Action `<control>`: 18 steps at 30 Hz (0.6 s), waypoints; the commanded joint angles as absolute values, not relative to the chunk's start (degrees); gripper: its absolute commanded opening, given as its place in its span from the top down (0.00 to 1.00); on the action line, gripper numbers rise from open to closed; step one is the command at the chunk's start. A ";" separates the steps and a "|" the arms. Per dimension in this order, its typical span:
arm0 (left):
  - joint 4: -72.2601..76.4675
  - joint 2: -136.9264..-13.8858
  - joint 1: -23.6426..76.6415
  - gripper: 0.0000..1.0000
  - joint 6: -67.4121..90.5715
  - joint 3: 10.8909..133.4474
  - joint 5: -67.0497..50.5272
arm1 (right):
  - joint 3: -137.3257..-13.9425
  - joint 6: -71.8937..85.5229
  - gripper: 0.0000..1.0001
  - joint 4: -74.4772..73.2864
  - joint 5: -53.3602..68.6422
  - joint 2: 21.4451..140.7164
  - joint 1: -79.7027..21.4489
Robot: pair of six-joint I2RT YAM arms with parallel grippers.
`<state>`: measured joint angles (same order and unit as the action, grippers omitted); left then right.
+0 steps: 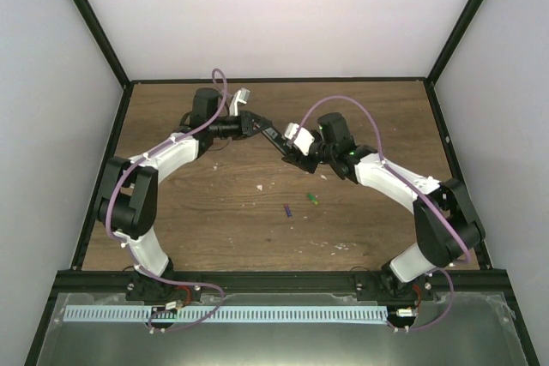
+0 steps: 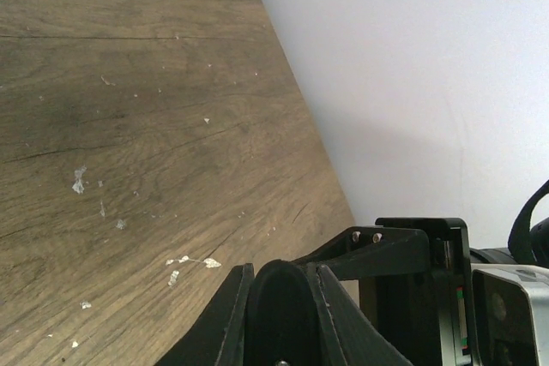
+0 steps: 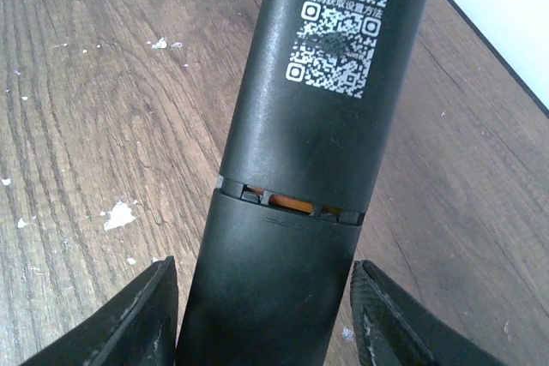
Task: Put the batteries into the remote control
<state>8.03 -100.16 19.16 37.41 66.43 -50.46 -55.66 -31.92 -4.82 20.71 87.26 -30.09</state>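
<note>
- Reaching over the wooden worktop (image 1: 214,229), I am holding both arms curved inward toward its far middle. The remote control (image 3: 300,126) is spanning the gap between them and looks to be held off the wood.
- My left gripper (image 2: 279,276) is pinching the remote's far end. In the left wrist view only a rounded black end is showing between the fingers.
- My right gripper (image 3: 262,265) is straddling the battery cover (image 3: 266,297) at the near end, with a finger on either side. I cannot tell whether they are pressing on it or sitting just beside it.
- I am judging the remote to be light and stiff but smooth and slippery, so I am favouring a hold across its narrow sides, clear of the cover. A thin gap (image 3: 292,203) is showing at the cover's seam, so it is probably ready to slide.
- The green battery (image 1: 311,200) and the purple-blue battery (image 1: 288,210) are lying on the worktop near each other, nearer my bases than the remote.
- I am expecting the batteries to be hard, tiny and apt to roll, so I am planning to pinch each across its round middle.
- The button face is turned away. The battery bay is hidden except for an orange sliver, and I am seeing no polarity marks.
</note>
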 commanded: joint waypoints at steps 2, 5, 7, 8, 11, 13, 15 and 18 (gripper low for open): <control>8.91 -100.51 18.66 1.00 36.60 68.29 -51.35 | -56.45 -32.29 0.54 -5.51 21.68 87.66 -29.78; 8.96 -100.38 18.18 1.00 36.66 68.51 -51.33 | -56.21 -32.35 0.56 -5.80 21.99 87.89 -29.79; 9.02 -100.18 17.79 1.00 36.63 68.64 -51.60 | -55.93 -32.49 0.59 -5.82 22.32 88.02 -29.75; 9.06 -100.17 17.57 1.00 36.60 68.69 -51.71 | -55.82 -32.49 0.59 -5.81 22.35 88.06 -29.79; 9.05 -100.00 17.10 1.00 36.58 68.75 -52.21 | -55.74 -32.52 0.60 -5.87 22.72 88.43 -29.77; 8.88 -99.89 16.93 1.00 36.56 68.86 -52.55 | -55.72 -32.56 0.60 -5.99 22.88 88.76 -29.77; 8.78 -99.66 16.80 1.00 36.41 68.79 -52.70 | -55.79 -32.58 0.60 -6.13 22.93 89.23 -29.78; 8.87 -99.21 16.34 1.00 36.45 68.38 -52.44 | -55.81 -32.70 0.60 -6.39 23.27 89.83 -29.79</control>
<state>7.40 -100.16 17.74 37.17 66.46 -51.81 -55.66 -31.86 -3.62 21.76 88.18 -30.06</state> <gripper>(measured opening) 0.159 0.406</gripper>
